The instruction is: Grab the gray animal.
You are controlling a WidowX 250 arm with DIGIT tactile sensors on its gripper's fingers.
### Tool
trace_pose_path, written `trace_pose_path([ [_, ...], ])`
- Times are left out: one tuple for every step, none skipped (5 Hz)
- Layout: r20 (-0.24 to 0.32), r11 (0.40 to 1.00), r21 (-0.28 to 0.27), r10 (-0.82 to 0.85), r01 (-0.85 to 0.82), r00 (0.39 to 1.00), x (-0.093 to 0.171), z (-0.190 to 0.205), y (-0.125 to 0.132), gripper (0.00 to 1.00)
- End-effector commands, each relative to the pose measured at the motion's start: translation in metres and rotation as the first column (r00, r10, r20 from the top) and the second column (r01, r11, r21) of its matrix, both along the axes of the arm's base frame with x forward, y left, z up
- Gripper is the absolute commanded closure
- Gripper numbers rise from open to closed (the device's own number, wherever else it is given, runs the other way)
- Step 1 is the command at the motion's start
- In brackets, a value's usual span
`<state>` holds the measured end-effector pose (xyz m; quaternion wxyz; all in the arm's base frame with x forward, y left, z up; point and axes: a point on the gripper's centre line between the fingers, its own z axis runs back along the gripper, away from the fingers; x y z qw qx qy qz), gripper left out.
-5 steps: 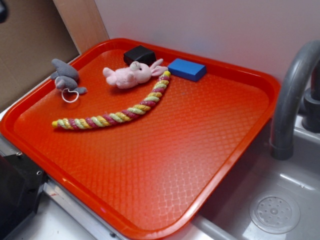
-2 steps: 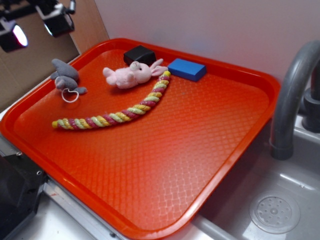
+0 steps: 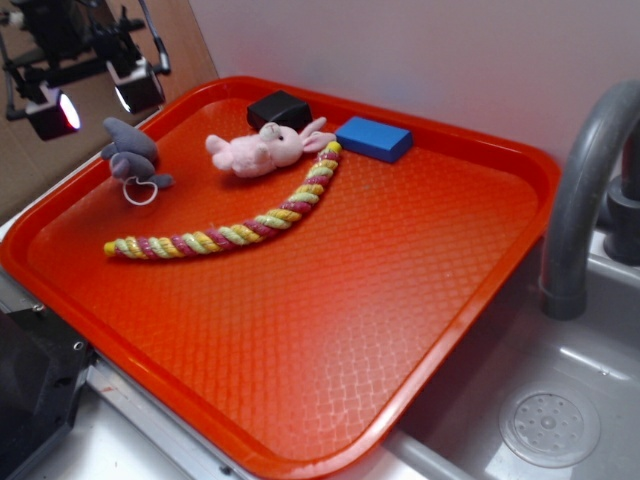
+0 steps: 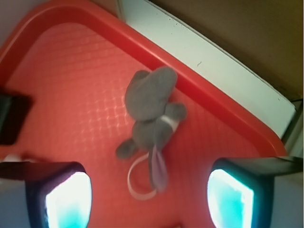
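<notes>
Gray plush animal (image 4: 153,111) with floppy fins and a white cord loop lies on the red plastic tray (image 3: 400,260) just under the spread black claw (image 3: 95,97), which has swung in above it, ready to drop.

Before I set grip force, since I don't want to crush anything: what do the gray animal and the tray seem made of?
The gray animal looks like soft plush fabric: matte, fuzzy surface, limp fin-like limbs, with a thin white cord loop. The tray looks like hard molded plastic: orange-red, glossy sheen, embossed diamond texture and a raised rim.
</notes>
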<state>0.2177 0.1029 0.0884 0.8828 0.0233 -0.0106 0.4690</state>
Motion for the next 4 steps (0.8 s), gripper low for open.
trace_pose_path([
  [-0.012, 0.996, 0.089, 0.030, -0.029, 0.999, -0.008, -0.026, 0.029, 0.00],
  [0.012, 0.997, 0.073, 0.026, -0.027, 1.000, -0.006, -0.044, 0.032, 0.00],
  [0.015, 0.998, 0.065, -0.024, 0.023, 1.000, -0.002, -0.066, 0.026, 0.00],
  [0.012, 0.995, 0.071, -0.074, 0.073, 0.997, 0.002, -0.073, 0.020, 0.00],
])
